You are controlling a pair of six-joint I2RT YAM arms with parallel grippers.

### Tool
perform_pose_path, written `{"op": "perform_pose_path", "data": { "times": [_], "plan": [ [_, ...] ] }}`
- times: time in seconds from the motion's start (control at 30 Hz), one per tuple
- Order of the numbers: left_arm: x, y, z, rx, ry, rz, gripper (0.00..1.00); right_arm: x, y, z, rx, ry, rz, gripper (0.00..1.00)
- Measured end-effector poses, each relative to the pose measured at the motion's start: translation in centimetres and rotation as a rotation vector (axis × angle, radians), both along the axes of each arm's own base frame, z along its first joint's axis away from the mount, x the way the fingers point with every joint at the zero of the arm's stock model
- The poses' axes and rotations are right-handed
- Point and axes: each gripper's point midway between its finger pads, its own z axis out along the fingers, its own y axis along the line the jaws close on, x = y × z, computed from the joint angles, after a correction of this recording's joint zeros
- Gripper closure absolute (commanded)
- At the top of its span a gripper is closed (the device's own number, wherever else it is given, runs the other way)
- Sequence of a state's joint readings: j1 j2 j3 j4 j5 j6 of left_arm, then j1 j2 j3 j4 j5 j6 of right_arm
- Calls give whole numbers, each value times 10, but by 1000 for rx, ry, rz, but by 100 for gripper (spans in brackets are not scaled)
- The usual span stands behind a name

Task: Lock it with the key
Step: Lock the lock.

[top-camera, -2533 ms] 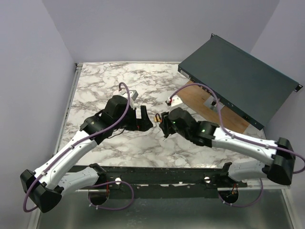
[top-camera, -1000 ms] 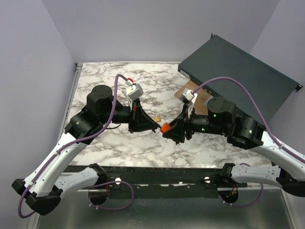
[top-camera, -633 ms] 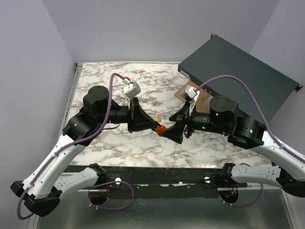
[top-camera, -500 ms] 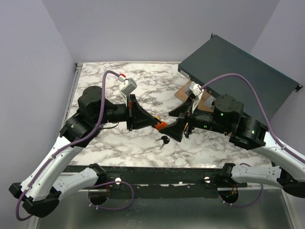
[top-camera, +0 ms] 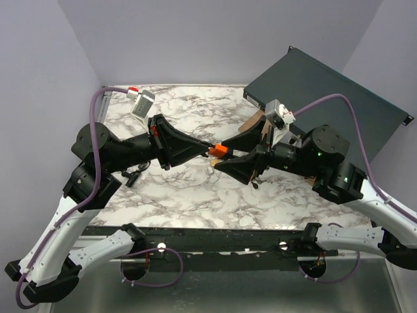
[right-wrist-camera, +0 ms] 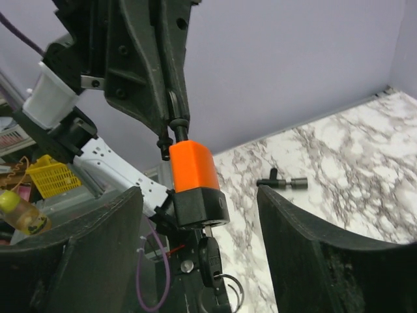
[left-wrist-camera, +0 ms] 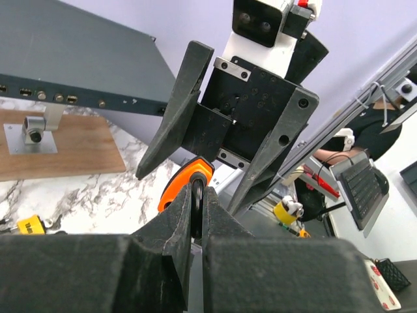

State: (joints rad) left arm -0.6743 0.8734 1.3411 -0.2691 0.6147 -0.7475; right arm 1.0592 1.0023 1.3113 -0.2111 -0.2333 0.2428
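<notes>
An orange padlock (right-wrist-camera: 191,168) with a black base hangs in the air by its shackle, and my left gripper (left-wrist-camera: 194,195) is shut on that shackle. A black-headed key (right-wrist-camera: 210,259) with a wire ring sticks out of the lock's underside. My right gripper (right-wrist-camera: 199,195) is open, one finger on each side of the lock and touching neither lock nor key. In the top view the padlock (top-camera: 218,151) sits between the left gripper (top-camera: 210,150) and the right gripper (top-camera: 220,156), high above the marble table (top-camera: 189,195).
A dark rack box (top-camera: 326,111) lies at the back right, partly over a wooden board (left-wrist-camera: 65,153) with a metal fitting. A small yellow padlock (left-wrist-camera: 30,225) and a black T-shaped part (right-wrist-camera: 281,182) lie on the marble.
Both arms have risen and swung upward with the padlock between them. The right jaws have come apart off the lock, which now hangs from the left gripper alone.
</notes>
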Motion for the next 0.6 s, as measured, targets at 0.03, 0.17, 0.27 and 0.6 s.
{"op": "perform_pose_path", "data": {
  "times": [0.03,0.17,0.27,0.6],
  "plan": [
    [-1,1,3,-10,-3,1,100,-2,1,4,14,-5,11,31],
    [-4,3,12,-39,-9,-3,100,-10,2,19,71,-16,58,35],
    [-6,4,16,-55,-10,-4,100,-15,3,28,108,-16,83,39],
    [-13,11,32,-113,-26,-1,100,-21,5,44,191,-4,118,46]
  ]
}}
